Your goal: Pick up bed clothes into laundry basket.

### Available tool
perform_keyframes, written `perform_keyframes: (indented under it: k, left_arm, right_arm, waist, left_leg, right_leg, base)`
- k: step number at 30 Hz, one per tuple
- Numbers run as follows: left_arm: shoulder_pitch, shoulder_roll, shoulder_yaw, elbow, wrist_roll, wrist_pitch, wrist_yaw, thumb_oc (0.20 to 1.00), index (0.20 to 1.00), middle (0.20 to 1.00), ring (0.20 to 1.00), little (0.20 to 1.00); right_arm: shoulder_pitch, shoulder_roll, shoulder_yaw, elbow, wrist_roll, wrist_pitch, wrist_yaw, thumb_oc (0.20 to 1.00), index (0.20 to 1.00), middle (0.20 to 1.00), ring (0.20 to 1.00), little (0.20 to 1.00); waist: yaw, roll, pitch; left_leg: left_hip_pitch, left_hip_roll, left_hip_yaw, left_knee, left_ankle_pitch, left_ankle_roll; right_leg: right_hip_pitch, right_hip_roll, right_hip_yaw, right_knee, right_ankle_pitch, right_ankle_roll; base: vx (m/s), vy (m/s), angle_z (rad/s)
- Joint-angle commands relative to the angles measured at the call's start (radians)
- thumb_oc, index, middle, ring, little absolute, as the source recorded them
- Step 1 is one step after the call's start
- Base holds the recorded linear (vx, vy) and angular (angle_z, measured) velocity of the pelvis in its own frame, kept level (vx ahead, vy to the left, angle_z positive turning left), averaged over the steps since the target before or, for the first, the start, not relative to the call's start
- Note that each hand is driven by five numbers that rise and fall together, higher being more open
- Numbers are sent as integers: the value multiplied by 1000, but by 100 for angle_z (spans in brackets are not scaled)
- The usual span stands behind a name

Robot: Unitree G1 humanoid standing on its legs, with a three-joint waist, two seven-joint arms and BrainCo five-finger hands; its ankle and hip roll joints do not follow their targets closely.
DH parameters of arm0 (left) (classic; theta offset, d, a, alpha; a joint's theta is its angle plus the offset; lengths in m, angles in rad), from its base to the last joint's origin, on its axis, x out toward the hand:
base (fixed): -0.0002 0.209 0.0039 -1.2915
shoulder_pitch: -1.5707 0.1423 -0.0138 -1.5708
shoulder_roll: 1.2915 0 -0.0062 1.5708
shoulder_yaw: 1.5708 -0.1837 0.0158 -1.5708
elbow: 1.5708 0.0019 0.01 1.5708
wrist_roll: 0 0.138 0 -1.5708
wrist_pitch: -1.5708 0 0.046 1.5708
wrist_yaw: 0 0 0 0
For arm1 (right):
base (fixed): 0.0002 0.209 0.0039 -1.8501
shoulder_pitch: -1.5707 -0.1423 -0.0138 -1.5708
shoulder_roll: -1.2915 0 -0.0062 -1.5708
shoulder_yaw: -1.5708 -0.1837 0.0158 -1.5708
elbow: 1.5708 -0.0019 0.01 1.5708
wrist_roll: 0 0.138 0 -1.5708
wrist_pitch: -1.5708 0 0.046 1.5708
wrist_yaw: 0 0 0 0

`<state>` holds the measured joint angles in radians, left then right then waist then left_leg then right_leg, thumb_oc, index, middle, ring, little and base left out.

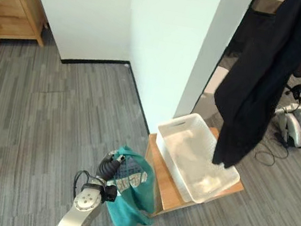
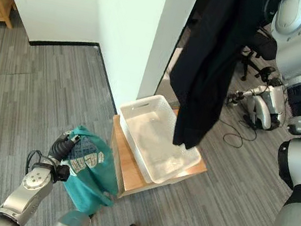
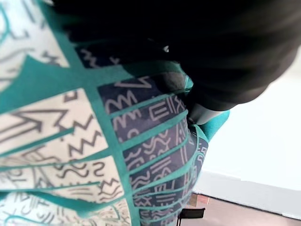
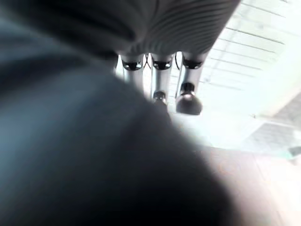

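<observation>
Clothes: black garment (image 1: 255,84) hangs over the basket (image 1: 190,153), raised to drop in. Right eye: left hand (image 2: 63,148) grips teal cloth (image 2: 92,175) beside the tabletop (image 2: 124,172). Left wrist: cloth against palm. Right wrist: right hand (image 4: 162,77) fingers curled over garment.

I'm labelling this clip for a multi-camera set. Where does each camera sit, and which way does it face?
Left eye view: on the head, looking down at the white laundry basket on a low wooden stand; the left hand holds a teal patterned cloth.
Right eye view: beside it, same scene; a black garment hangs over the basket.
Left wrist view: along the left hand, close on the teal cloth.
Right wrist view: along the right hand; its fingers show past the dark garment.
Both eye views share basket, stand and both clothes.
</observation>
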<state>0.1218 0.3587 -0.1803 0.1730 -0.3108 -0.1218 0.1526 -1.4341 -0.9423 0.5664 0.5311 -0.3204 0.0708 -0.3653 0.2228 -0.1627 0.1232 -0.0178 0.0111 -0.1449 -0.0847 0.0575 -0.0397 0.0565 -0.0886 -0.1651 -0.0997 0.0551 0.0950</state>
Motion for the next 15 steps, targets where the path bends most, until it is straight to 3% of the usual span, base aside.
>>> perform_keyframes:
  k: [1,15]
  left_arm:
    - [-36,66,26,-24,-29,-64,10,200,200,200,200,200]
    - [-40,51,13,-14,-39,-48,-1,200,200,200,200,200]
  right_arm:
    - [-165,-77,76,71,-62,54,-27,200,200,200,200,200]
    - [-103,2,32,111,-53,63,-2,200,200,200,200,200]
  waist:
    - [11,-15,-63]
    - [-12,17,-71]
  left_leg:
    - [28,21,89,-3,-31,-19]
    - [46,19,109,-3,-43,-12]
  right_leg:
    - [46,-41,-3,60,-40,57]
    - [61,-49,16,48,-47,53]
  base:
    - [30,9,2]
    - [10,4,-2]
